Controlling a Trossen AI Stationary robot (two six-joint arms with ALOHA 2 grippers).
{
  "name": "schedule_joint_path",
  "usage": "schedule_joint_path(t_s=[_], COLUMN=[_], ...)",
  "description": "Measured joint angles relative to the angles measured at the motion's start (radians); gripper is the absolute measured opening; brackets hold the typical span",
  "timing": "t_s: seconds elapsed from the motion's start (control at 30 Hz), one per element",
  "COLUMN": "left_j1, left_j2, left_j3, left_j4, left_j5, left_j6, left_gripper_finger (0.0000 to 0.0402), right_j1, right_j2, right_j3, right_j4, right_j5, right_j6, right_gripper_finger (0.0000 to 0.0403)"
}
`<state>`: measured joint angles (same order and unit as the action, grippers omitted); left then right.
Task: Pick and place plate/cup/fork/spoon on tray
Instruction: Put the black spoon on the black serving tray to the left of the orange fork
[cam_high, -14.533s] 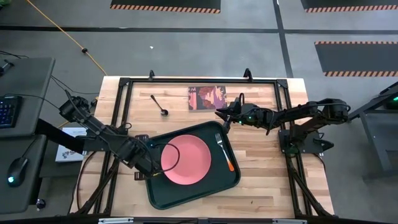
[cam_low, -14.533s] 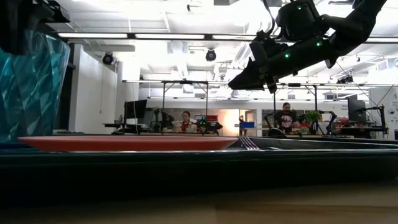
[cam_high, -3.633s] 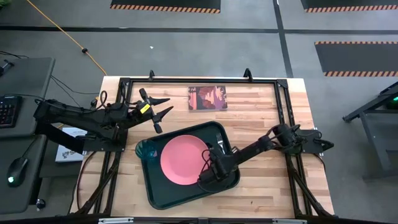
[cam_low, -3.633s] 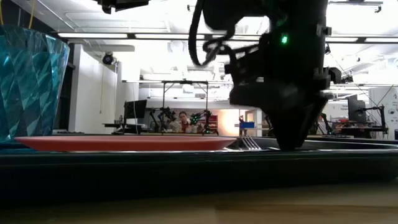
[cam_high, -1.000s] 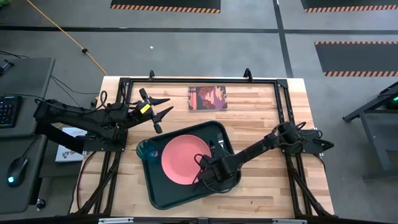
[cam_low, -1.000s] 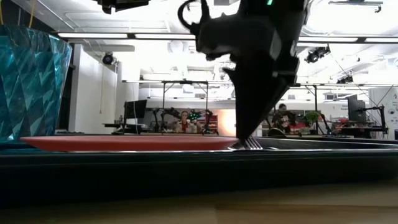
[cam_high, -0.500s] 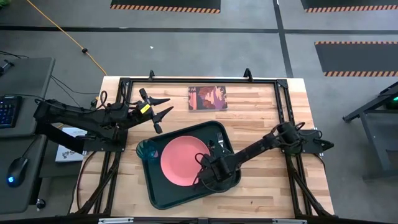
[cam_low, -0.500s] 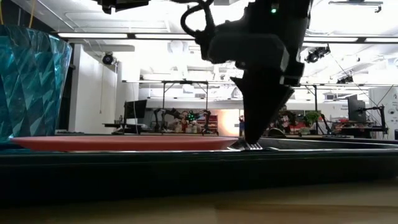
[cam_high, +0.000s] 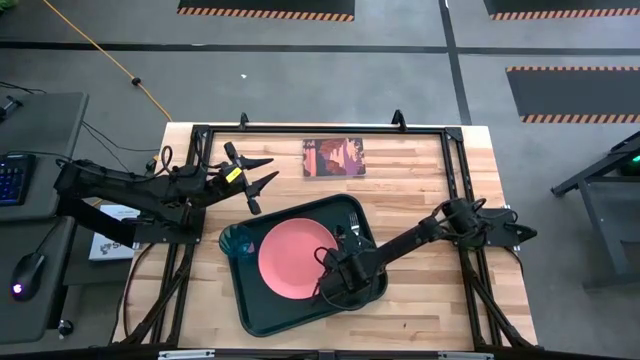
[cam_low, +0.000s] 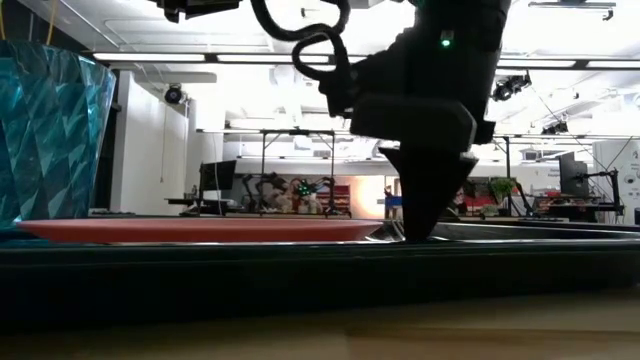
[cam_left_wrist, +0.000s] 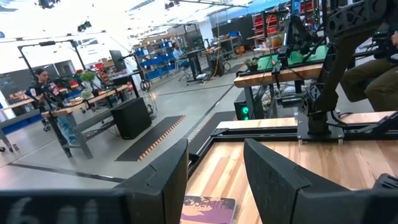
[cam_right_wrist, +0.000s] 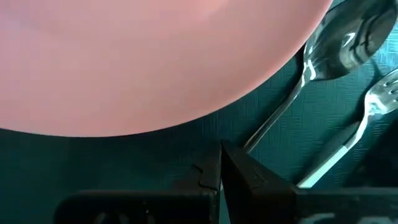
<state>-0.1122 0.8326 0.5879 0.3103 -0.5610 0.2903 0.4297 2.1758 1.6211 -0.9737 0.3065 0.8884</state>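
Note:
The pink plate (cam_high: 297, 257) lies on the dark green tray (cam_high: 265, 310). The teal cup (cam_high: 235, 240) stands in the tray's far left corner. The spoon (cam_right_wrist: 323, 53) lies on the tray floor, its bowl by the plate's rim. The fork (cam_right_wrist: 348, 140) lies beside the spoon, and its tines show in the high view (cam_high: 352, 222). My right gripper (cam_right_wrist: 221, 152) is shut and points down at the tray floor by the spoon's handle end. My left gripper (cam_high: 272, 167) is open and empty over the table's far left. My right gripper's shut fingers (cam_right_wrist: 239, 165) point down from above, right beside the free end of the spoon's handle (cam_right_wrist: 255, 140). I cannot tell whether they touch the handle or the tray floor. The spoon lies flat on the tray.
A dark-red square picture book (cam_high: 333, 157) lies at the table's far edge. A black metal frame (cam_high: 455, 180) runs around the tabletop. In the low view the tray's rim (cam_low: 300, 265) hides the tray floor. Bare wood lies to the right of the tray.
My right gripper has shifted toward the table's near edge, turned somewhat, and come down, its tip now at the tray rim's level in the low view. The spoon, fork, plate and cup stay on the tray.

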Motion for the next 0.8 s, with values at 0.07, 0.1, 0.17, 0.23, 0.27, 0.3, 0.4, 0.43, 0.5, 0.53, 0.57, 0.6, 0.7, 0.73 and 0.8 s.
schedule_joint_path(t_s=[0.07, 0.1, 0.17, 0.23, 0.27, 0.3, 0.4, 0.43, 0.5, 0.53, 0.57, 0.6, 0.7, 0.73, 0.8], left_j1=[0.000, 0.000, 0.000, 0.000, 0.000, 0.000, 0.000, 0.000, 0.000, 0.000, 0.000, 0.000, 0.000, 0.000, 0.000], left_j2=[0.000, 0.000, 0.000, 0.000, 0.000, 0.000, 0.000, 0.000, 0.000, 0.000, 0.000, 0.000, 0.000, 0.000, 0.000], left_j3=[0.000, 0.000, 0.000, 0.000, 0.000, 0.000, 0.000, 0.000, 0.000, 0.000, 0.000, 0.000, 0.000, 0.000, 0.000], left_j4=[0.000, 0.000, 0.001, 0.000, 0.001, 0.000, 0.000, 0.000, 0.000, 0.000, 0.000, 0.000, 0.000, 0.000, 0.000], left_j5=[0.000, 0.000, 0.000, 0.000, 0.000, 0.000, 0.000, 0.000, 0.000, 0.000, 0.000, 0.000, 0.000, 0.000, 0.000], left_j6=[0.000, 0.000, 0.000, 0.000, 0.000, 0.000, 0.000, 0.000, 0.000, 0.000, 0.000, 0.000, 0.000, 0.000, 0.002], left_gripper_finger=[0.0145, 0.0145, 0.0145, 0.0145, 0.0145, 0.0145, 0.0145, 0.0145, 0.0145, 0.0145, 0.0145, 0.0145, 0.0145, 0.0145, 0.0145], right_j1=[-0.004, -0.004, -0.006, -0.006, -0.006, -0.006, -0.006, -0.006, -0.006, -0.006, -0.006, -0.006, -0.006, -0.006, -0.006], right_j2=[0.003, 0.007, 0.015, 0.016, 0.016, 0.016, 0.016, 0.016, 0.016, 0.016, 0.016, 0.016, 0.016, 0.016, 0.014], right_j3=[0.000, 0.000, 0.000, 0.000, 0.000, 0.000, 0.000, 0.000, 0.000, 0.000, 0.000, 0.000, 0.000, 0.000, 0.000], right_j4=[0.006, 0.002, 0.005, 0.002, 0.001, -0.001, -0.013, -0.019, -0.028, -0.031, -0.032, -0.032, -0.032, -0.032, -0.035], right_j5=[0.000, -0.001, 0.000, 0.000, 0.000, 0.000, -0.001, -0.003, -0.004, -0.004, -0.003, -0.004, -0.003, -0.002, 0.008], right_j6=[-0.006, -0.007, -0.010, -0.018, -0.024, -0.026, -0.039, -0.043, -0.052, -0.053, -0.057, -0.059, -0.063, -0.063, -0.068], right_gripper_finger=[0.0000, 0.0000, 0.0000, 0.0000, 0.0000, 0.0000, 0.0000, 0.0000, 0.0000, 0.0000, 0.0000, 0.0000, 0.0000, 0.0000, 0.0000])
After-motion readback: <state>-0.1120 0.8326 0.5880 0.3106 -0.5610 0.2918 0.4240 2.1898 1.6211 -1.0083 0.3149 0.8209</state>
